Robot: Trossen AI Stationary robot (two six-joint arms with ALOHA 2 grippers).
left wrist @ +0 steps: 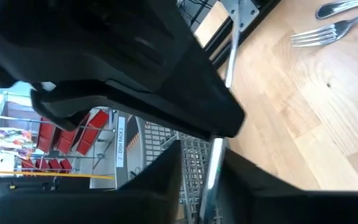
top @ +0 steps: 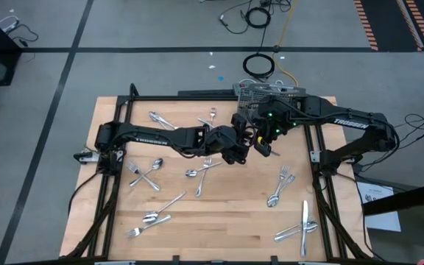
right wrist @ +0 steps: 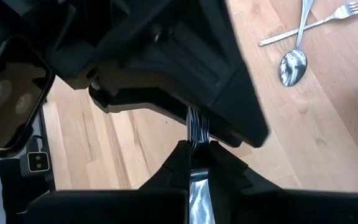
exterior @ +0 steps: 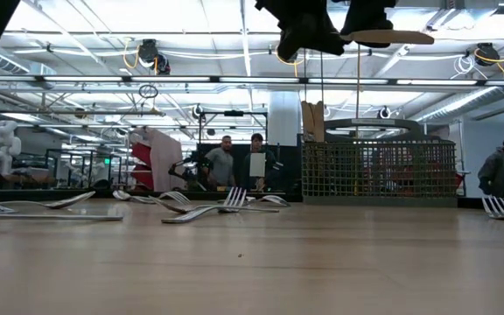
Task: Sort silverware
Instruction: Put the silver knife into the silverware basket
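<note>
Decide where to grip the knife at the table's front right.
Grip the knife at its bare far end from above, fingers across its width: it lies flat, front to back, and another piece crosses its middle. The left gripper and right gripper are busy mid-table.

The word "TROSSEN" is printed in white along the forearm of the right arm [top: 352,122]. In the left wrist view, a white sign [left wrist: 122,138] in the room behind reads roughly "DISH PACK 2". White lettering on the left arm [top: 149,138] cannot be read.
</note>
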